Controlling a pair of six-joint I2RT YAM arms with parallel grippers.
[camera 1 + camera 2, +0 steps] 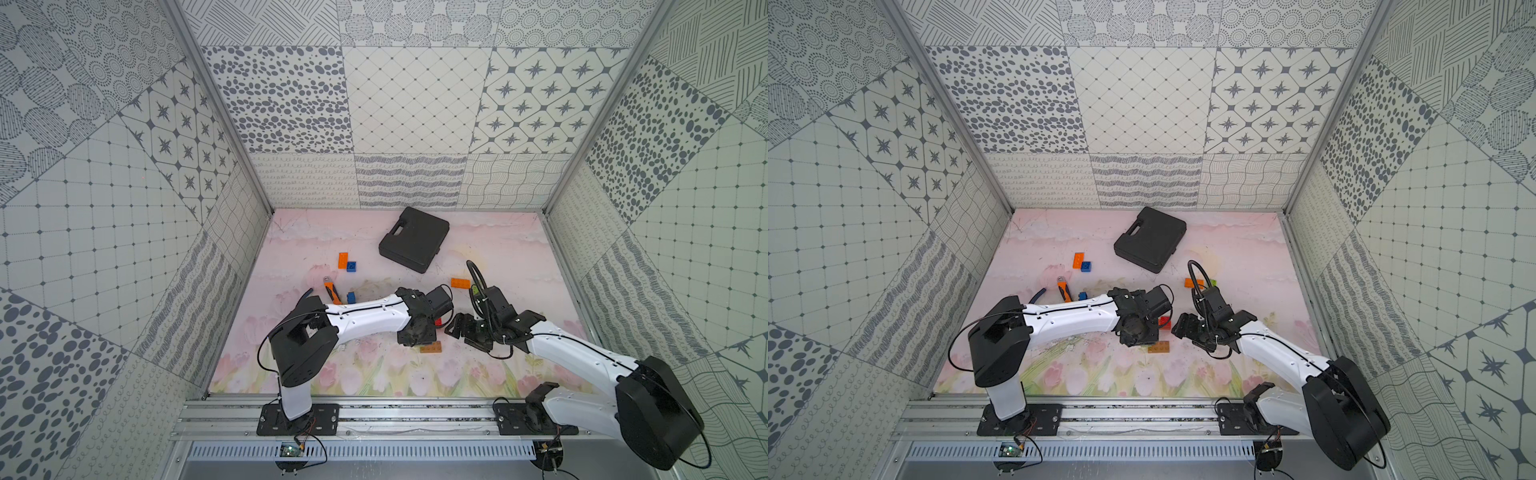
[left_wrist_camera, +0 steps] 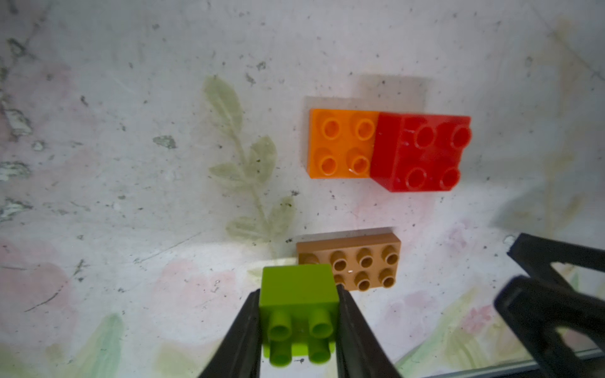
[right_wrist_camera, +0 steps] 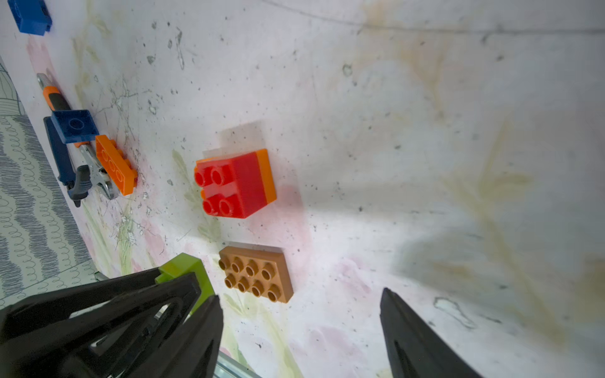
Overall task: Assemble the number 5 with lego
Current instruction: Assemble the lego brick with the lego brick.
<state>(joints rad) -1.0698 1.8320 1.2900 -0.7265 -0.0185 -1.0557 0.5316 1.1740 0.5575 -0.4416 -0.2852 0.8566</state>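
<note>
Nearest, the left gripper is closed tightly on a short green brick with its studs turned toward the wrist camera, while the right gripper close beside it has its jaws wide apart — nothing between them. Just beyond the green brick a long brown brick lies flat on the flowered mat, and a little farther a red square brick sits on one end of an orange brick. Farther back — well apart from these — lie the orange-handled wrench and the black case.
</note>
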